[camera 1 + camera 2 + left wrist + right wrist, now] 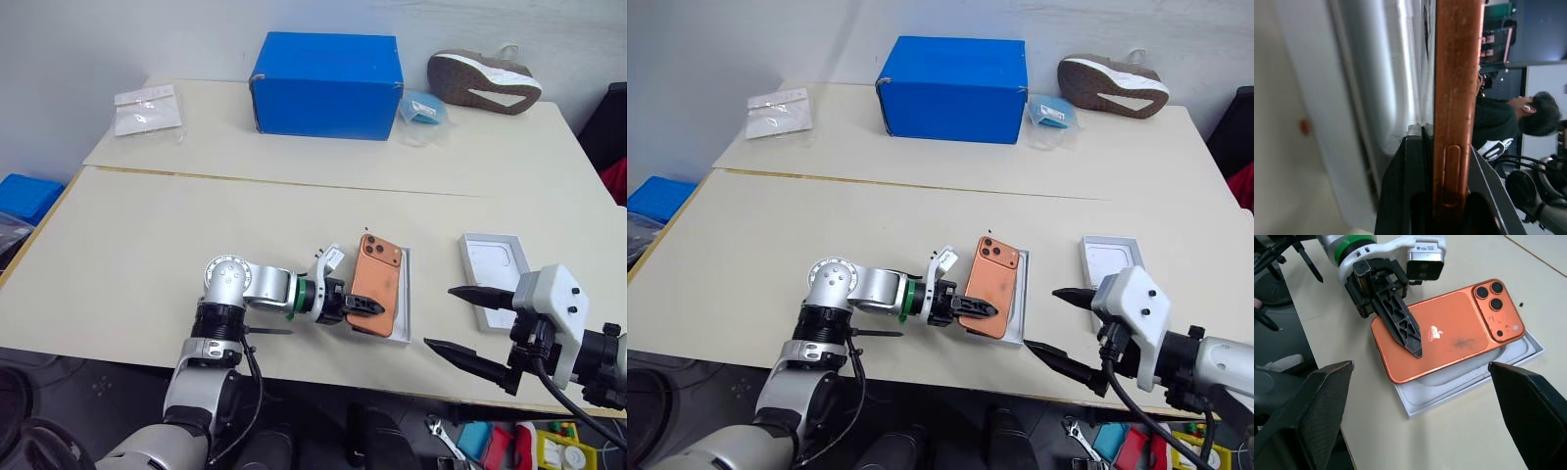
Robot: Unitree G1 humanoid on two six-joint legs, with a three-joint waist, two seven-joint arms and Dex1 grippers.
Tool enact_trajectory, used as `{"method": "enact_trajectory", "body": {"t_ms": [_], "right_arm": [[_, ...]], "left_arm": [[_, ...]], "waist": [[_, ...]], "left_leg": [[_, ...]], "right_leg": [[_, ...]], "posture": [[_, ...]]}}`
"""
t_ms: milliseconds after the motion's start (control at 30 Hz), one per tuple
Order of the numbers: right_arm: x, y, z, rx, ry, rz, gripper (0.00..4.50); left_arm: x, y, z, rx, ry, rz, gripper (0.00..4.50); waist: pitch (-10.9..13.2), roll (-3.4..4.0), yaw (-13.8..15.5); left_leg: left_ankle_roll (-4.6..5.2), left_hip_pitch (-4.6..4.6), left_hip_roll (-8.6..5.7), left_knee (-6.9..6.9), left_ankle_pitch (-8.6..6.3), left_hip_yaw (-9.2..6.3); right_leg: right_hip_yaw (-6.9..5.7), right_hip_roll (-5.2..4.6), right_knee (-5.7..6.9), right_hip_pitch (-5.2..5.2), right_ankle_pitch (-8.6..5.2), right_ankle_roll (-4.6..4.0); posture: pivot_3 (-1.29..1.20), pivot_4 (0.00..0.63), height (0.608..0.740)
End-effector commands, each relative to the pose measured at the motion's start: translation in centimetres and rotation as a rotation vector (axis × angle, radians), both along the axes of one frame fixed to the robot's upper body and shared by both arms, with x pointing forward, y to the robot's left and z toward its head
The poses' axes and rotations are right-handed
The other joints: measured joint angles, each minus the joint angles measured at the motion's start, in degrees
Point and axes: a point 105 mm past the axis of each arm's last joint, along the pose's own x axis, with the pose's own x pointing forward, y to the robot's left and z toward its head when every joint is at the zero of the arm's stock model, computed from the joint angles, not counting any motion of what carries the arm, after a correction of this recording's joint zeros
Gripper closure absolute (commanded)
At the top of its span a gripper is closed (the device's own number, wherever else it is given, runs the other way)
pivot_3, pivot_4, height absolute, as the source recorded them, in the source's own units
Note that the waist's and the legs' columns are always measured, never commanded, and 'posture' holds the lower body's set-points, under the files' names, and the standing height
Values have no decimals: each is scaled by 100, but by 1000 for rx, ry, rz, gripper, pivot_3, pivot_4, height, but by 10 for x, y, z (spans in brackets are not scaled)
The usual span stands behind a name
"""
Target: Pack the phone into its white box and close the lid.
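Closest to the near table edge, the right gripper (468,326) hangs with its two black fingers spread wide and nothing between them, pointing across toward the middle. Just beyond it lies a shallow white tray, the lid (495,264), flat on the cream table (147,255) with its pale inside facing up.

To its left, the left gripper (1400,328) is clamped on the near end of the phone (377,279), one finger lying across its copper-orange back, camera lenses at the far end. The phone sits tilted over the white box (1469,377), whose rim shows beneath and beside it; whether it rests in the box I can't tell.

Further back stand a big blue carton (326,85), a clear plastic bag (148,109) to the left, a small blue packet (424,109) and a shoe (483,81) sole-up on the right.
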Motion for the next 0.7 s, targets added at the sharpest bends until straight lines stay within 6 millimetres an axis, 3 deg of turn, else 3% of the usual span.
{"method": "enact_trajectory", "body": {"t_ms": [33,300,700], "right_arm": [[0,1,6,-16,-37,6,0],[3,0,8,-14,-52,-4,0],[3,2,8,-8,-58,-9,0]], "left_arm": [[-1,-8,13,-65,-9,-13,4378],[4,-11,11,-40,3,22,4378],[-1,-9,25,-118,7,-44,683]], "waist": [[0,0,0],[0,-1,2],[0,-1,-6]], "left_leg": [[0,0,0,0,0,0],[0,3,0,1,0,4],[-2,6,0,1,1,6]], "right_leg": [[1,0,-1,0,0,0],[2,0,-2,0,0,0],[3,1,2,0,0,0]], "posture": [[0,150,740],[0,150,740],[0,150,740]]}}
